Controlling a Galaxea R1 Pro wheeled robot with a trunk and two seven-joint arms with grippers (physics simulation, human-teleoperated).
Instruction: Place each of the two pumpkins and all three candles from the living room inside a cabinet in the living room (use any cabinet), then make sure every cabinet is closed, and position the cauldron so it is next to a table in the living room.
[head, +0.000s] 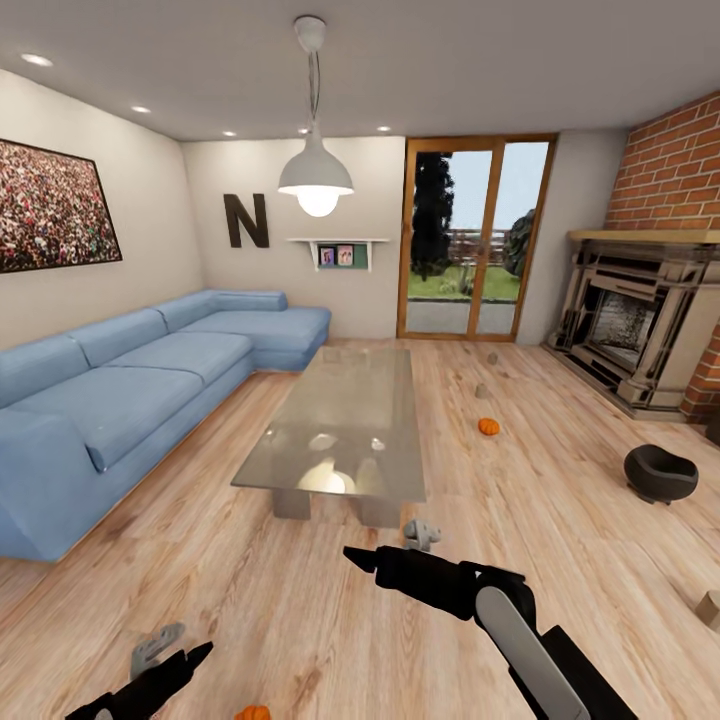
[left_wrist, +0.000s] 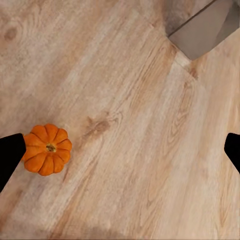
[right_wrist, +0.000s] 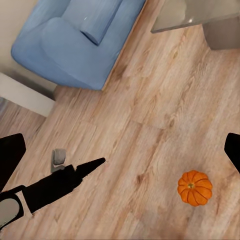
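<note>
The left fingers (left_wrist: 120, 150) are spread wide apart and hold nothing. They hang over the wood floor (left_wrist: 130, 100), and one small orange pumpkin (left_wrist: 47, 149) sits on the floor right by one fingertip. The right fingers (right_wrist: 120, 152) are wide apart too, with nothing in them.

Farther out stands the low glass coffee table (head: 345, 415). Another pumpkin (head: 488, 426) sits on the floor beside it, with two small candles (head: 482, 391) past that. The black cauldron (head: 660, 473) sits near the fireplace (head: 630, 325). A blue sofa (head: 120, 390) lines the wall.
</note>
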